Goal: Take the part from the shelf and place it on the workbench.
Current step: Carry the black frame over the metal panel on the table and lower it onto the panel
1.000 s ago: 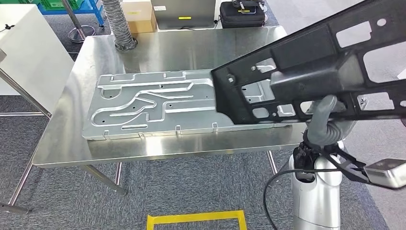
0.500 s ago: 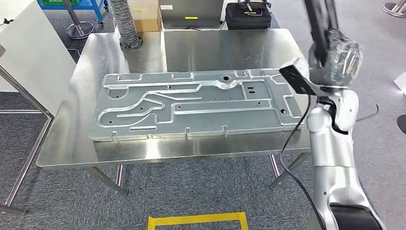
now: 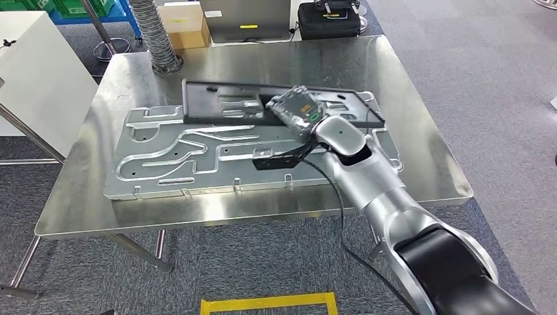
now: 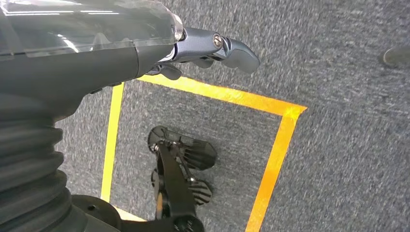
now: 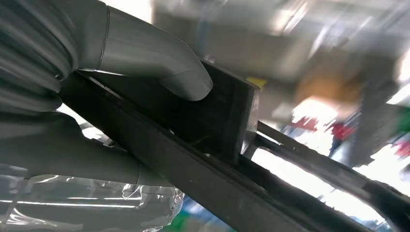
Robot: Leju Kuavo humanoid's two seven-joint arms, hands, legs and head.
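Black and flat, the part (image 3: 217, 105) is held in the air above the big silver metal plate (image 3: 171, 157) on the shiny tabletop (image 3: 420, 151). From our head view, most of the part reaches out to the left of our right robot hand (image 3: 297, 110), and a broad piece of it runs on to the right. It is a long frame with cut-out holes, and we can see the silver plate through them. Our right robot hand sits on top of the part's middle, so that piece is hidden. The hand is wrapped in clear plastic, and we cannot make out its fingers from above.

In the right wrist view, the grey thumb (image 5: 145, 53) presses on a thick black block of the part (image 5: 212, 121), with the rest of the hand under the dark bar. So this robot hand is closed around the part and holds it. Everything behind it there is a blur of light and colour.

Our left robot hand (image 4: 203, 48) hangs over grey carpet (image 4: 338, 58) with yellow tape (image 4: 270, 150). Its dark fingers are curled in and hold nothing.
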